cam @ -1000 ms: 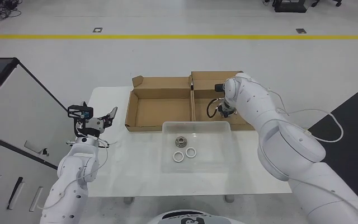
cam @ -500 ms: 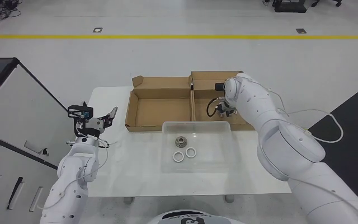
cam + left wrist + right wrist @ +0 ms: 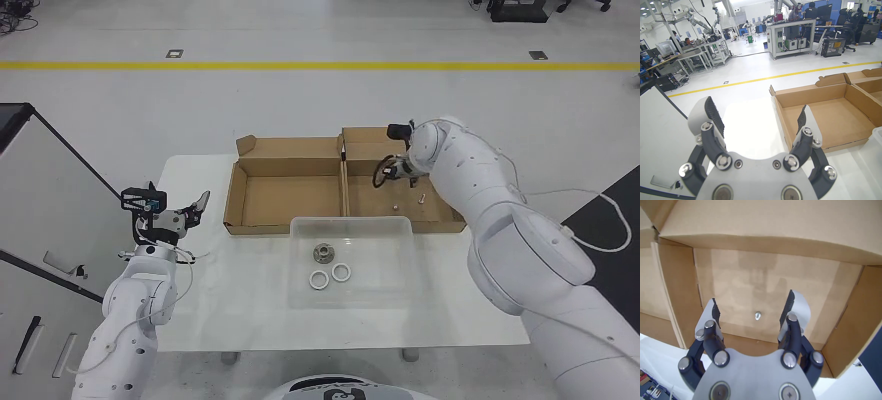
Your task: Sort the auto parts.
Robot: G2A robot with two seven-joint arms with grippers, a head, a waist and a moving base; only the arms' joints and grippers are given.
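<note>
Bolts (image 3: 757, 315): two, lying on the floor of the right cardboard box (image 3: 800, 275), below your right gripper (image 3: 752, 298), whose fingers are spread. The top view gives you a clear bin (image 3: 400, 226) holding two white rings (image 3: 319, 281) and a metal part (image 3: 322, 252) too small to identify. Left gripper (image 3: 757, 104): spread, near the left box (image 3: 829, 113).

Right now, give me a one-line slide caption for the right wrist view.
Open right hand hovering over a bolt on the floor of the cardboard box.

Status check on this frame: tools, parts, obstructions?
Left tool open, empty, at left edge of table. Right tool open above two bolts lying in right box. Three parts in clear bin. No obstructions.
</note>
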